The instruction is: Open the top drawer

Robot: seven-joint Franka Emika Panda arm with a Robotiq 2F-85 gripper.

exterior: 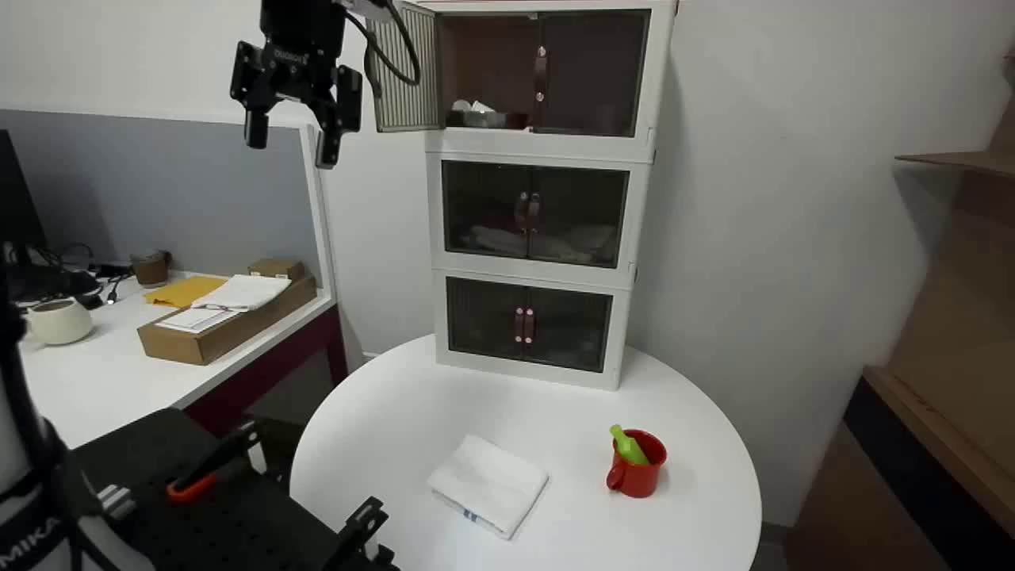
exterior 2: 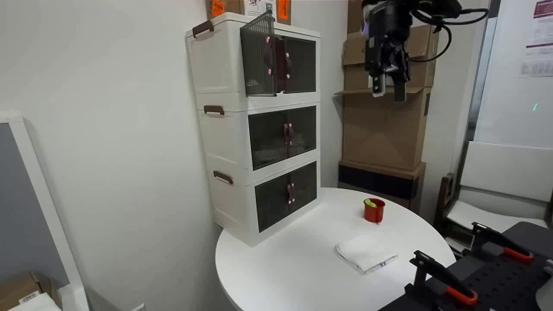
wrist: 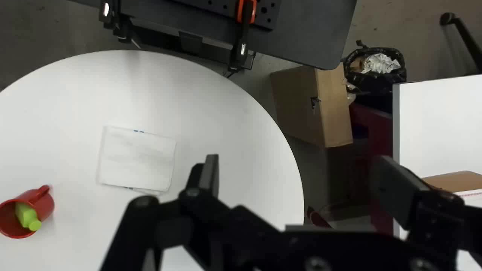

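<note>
The top drawer is the highest compartment of the white cabinet [exterior: 539, 143] [exterior 2: 224, 129]. Its smoky hinged left panel [exterior: 406, 75] [exterior 2: 258, 56] stands swung outward. Its right panel [exterior: 595, 75] [exterior 2: 302, 65] is closed, with a dark red handle. A metal bowl [exterior: 482, 119] with white things shows inside. My gripper [exterior: 292, 147] [exterior 2: 389, 91] hangs at about the height of the top compartment, apart from it, left of the open panel in an exterior view. Its fingers are wide apart with nothing between them, also in the wrist view [wrist: 299, 167]. The cabinet is out of the wrist view.
The middle [exterior: 535, 214] and lowest [exterior: 530, 325] compartments are closed. The round white table [exterior: 381, 420] holds a folded white cloth [exterior: 489, 484] and a red mug [exterior: 638, 468] with a green item. A desk [exterior: 103, 381] and cardboard boxes [exterior 2: 380, 129] stand nearby.
</note>
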